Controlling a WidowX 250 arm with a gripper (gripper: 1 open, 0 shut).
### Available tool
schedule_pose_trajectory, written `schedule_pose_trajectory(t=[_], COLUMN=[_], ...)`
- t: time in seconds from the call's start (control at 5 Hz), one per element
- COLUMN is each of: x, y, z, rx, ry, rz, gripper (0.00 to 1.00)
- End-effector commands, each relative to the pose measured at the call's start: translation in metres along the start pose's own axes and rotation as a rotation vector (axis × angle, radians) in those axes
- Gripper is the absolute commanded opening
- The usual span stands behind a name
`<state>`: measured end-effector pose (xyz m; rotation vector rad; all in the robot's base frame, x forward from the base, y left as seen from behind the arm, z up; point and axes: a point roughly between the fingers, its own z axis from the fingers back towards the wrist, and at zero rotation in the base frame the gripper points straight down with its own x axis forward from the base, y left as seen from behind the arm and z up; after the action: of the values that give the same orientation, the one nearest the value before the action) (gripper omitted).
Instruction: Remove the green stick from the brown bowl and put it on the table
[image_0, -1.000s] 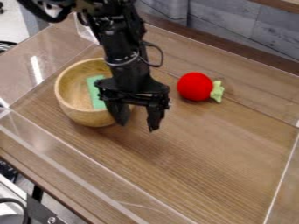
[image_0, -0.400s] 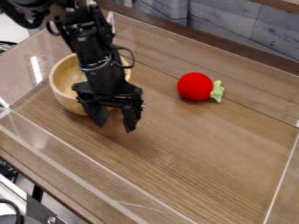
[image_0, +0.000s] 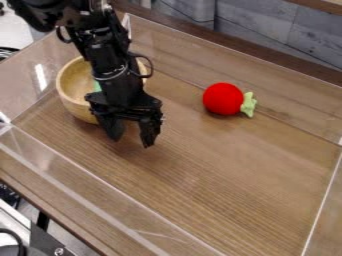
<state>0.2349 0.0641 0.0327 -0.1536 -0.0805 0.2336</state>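
Note:
The brown bowl (image_0: 70, 88) stands on the wooden table at the left. My gripper (image_0: 130, 131) points straight down at the bowl's near right rim, and its dark fingers (image_0: 147, 134) stand apart, open, with nothing visibly between them. The arm and gripper body cover most of the bowl's inside. The green stick is mostly hidden behind them in this view.
A red ball-like toy with a green leaf (image_0: 226, 98) lies on the table right of the bowl. Clear plastic walls (image_0: 27, 150) fence the wooden table (image_0: 227, 180) on all sides.
The gripper has shifted left and slightly down, from beside the bowl's right edge to over its rim. The green stick seen earlier inside the bowl is now mostly covered. Jaws stayed open.

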Motion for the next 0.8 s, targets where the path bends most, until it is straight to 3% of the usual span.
schedule_pose_trajectory(t=[0.0, 0.6], x=[0.008, 0.027], y=[-0.005, 0.018], z=[0.010, 0.026], rx=[0.015, 0.027], ry=[-0.049, -0.052], rz=[0.011, -0.024], gripper=[1.00, 1.00])
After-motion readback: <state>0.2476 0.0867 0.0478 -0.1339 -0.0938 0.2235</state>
